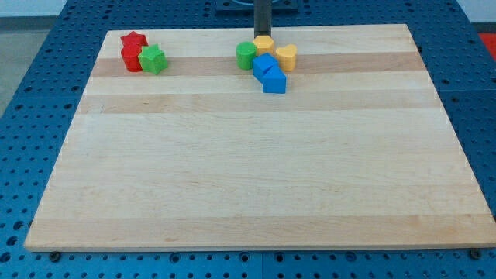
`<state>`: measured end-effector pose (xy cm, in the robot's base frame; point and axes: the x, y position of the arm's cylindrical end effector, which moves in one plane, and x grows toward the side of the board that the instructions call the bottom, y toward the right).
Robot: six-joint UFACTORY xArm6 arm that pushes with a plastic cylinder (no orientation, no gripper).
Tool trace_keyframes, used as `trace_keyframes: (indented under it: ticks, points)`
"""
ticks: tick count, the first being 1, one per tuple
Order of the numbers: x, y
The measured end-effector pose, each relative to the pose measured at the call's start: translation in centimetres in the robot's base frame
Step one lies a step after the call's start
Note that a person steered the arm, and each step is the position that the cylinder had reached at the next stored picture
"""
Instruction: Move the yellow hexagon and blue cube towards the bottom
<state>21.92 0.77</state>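
Two red blocks (132,52), two green blocks (153,59), two yellow blocks (264,43) and two blue blocks (264,64) sit on one wooden board (256,178).

So the arm's just a straight dark rod (262,17) coming down from the view's top edge, a bit right of center. It stands pretty much upright, no lean I can spot. My tip (262,36) sits at the far end of the surface, near the view's top. Everything above the rod is cut off, so the arm's pose can't be made out.

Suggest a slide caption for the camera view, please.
My tip sits just above the yellow hexagon and blue cube, near the view's top.
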Motion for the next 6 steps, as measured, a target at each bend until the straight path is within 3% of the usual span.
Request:
trace_keyframes:
  ticks: [6]
  points:
    - [1.6,0.8]
